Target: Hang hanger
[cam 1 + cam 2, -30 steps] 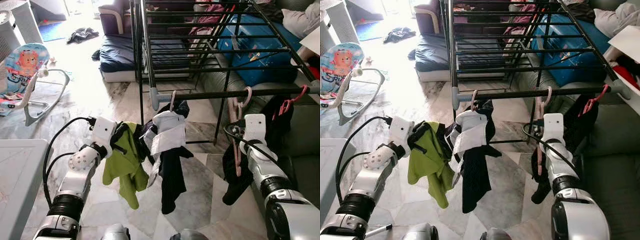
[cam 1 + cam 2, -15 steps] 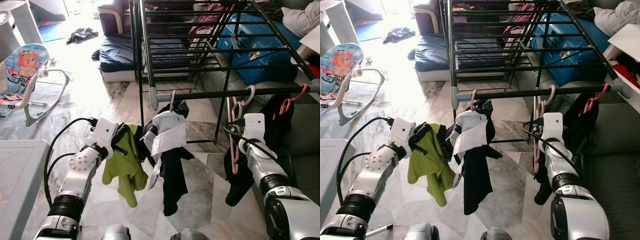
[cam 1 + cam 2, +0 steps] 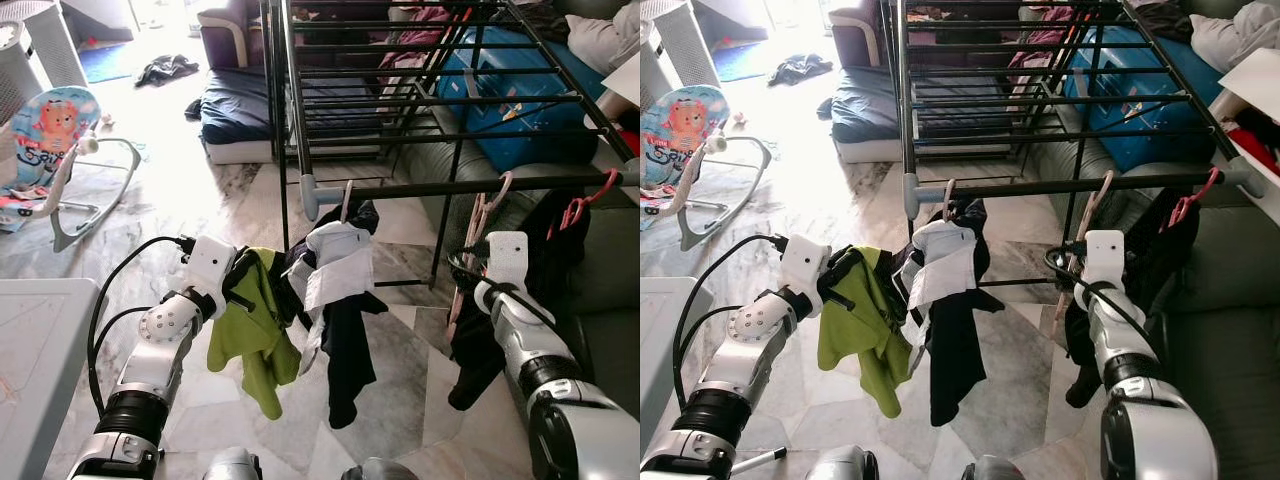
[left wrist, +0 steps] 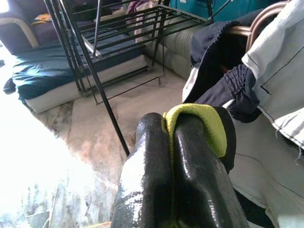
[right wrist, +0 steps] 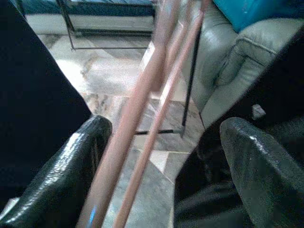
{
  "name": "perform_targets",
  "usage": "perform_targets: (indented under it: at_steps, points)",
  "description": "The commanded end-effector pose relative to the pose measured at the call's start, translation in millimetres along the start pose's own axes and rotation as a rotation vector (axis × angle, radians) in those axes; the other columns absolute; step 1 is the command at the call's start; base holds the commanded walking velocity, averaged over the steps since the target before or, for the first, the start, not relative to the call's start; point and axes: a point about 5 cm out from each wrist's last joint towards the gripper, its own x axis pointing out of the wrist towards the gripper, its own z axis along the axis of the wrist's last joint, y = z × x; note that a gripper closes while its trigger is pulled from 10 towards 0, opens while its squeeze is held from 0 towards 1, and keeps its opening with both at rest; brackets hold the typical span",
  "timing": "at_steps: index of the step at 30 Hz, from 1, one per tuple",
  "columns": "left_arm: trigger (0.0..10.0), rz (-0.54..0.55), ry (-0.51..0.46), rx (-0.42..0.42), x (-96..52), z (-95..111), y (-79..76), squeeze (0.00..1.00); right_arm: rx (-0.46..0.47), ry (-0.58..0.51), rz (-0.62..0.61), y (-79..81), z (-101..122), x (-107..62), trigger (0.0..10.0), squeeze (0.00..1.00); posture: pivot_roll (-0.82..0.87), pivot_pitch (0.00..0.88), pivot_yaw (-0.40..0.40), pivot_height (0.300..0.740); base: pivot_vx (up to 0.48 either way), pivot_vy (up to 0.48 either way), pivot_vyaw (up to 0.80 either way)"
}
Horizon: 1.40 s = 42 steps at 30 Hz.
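Hanger (image 3: 487, 205), pink, hooks on the rack's front bar (image 3: 420, 186); right tool (image 5: 161, 166) stands spread around it. Left tool (image 4: 173, 156), beside the bar's left end, clamps a green shirt (image 3: 255, 325).

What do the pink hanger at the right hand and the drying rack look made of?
Pink hanger: probably plastic, going by its smooth, uniformly pink thin rods; coated wire is possible. Drying rack: likely dark painted metal tubing, with grey, plastic-looking caps on the bar ends.
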Motion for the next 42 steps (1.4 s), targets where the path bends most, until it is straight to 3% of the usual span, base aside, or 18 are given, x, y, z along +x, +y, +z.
perform_targets:
  at_steps: [1,6,9,16,19,29,33,35,36,39,40,41,42]
  points:
    - [10.0,0.0,-0.024,0.023,-0.3,8,3.0,0.0,-0.01,-0.029,-0.015,-6.3,4,-2.2,10.0,1.0,-0.06,0.0,-0.007,0.74,0.0,0.0,0.0]
    - [10.0,-0.008,-0.023,0.023,2.5,9,1.3,0.0,0.001,-0.114,-0.045,-13.5,5,-11.1,10.0,1.0,-0.07,0.0,0.003,0.74,0.0,0.0,0.0]
    - [10.0,-0.015,-0.027,0.026,4.5,10,0.8,0.0,-0.039,-0.202,-0.106,-17.9,15,-16.4,10.0,1.0,-0.08,0.0,0.005,0.74,0.0,0.0,0.0]
    - [10.0,-0.013,-0.029,0.025,4.8,11,1.0,0.0,-0.116,-0.392,-0.12,-8.2,43,-26.0,10.0,1.0,-0.08,0.0,0.002,0.74,0.0,0.0,0.0]
    - [10.0,-0.016,-0.028,0.024,5.6,11,-0.3,0.0,-0.102,-0.363,-0.078,-1.3,40,-22.2,10.0,1.0,-0.08,0.0,0.002,0.74,0.0,0.0,0.0]
    - [10.0,-0.013,-0.015,0.029,5.2,9,0.8,0.0,-0.132,-0.197,-0.019,-2.6,28,-7.2,10.0,1.0,-0.07,0.0,-0.001,0.74,0.0,0.0,0.0]
    - [10.0,-0.015,-0.009,0.032,4.8,8,0.3,0.0,-0.155,-0.16,-0.007,-5.9,29,-2.0,10.0,0.86,-0.07,0.0,-0.001,0.74,0.0,0.0,0.0]
    - [10.0,-0.015,-0.007,0.034,4.3,8,0.3,0.0,-0.16,-0.161,-0.008,-7.3,31,-1.2,10.0,0.62,-0.06,0.0,-0.002,0.74,0.0,0.0,0.0]
    - [10.0,-0.014,-0.006,0.034,4.1,8,0.5,0.0,-0.164,-0.152,-0.007,-8.5,32,-0.2,10.0,0.6,-0.06,0.0,-0.002,0.74,0.0,0.0,0.0]
    - [10.0,-0.012,-0.004,0.033,2.8,7,0.9,0.0,-0.17,-0.118,0.008,-10.3,31,2.7,10.0,0.37,-0.06,0.0,-0.004,0.74,0.0,0.0,0.0]
    - [10.0,-0.012,-0.003,0.033,2.4,7,0.9,0.0,-0.172,-0.106,0.017,-10.1,30,3.3,10.0,0.25,-0.06,0.0,-0.004,0.74,0.0,0.0,0.0]
    - [10.0,-0.012,-0.002,0.034,2.2,7,0.9,0.0,-0.179,-0.09,0.024,-9.9,28,3.8,10.0,0.07,-0.06,0.0,-0.004,0.74,0.0,0.0,0.0]
    - [10.0,-0.012,-0.001,0.034,1.9,6,1.0,0.0,-0.184,-0.081,0.027,-9.8,27,4.1,10.0,0.03,-0.05,0.0,-0.004,0.74,0.0,0.0,0.0]
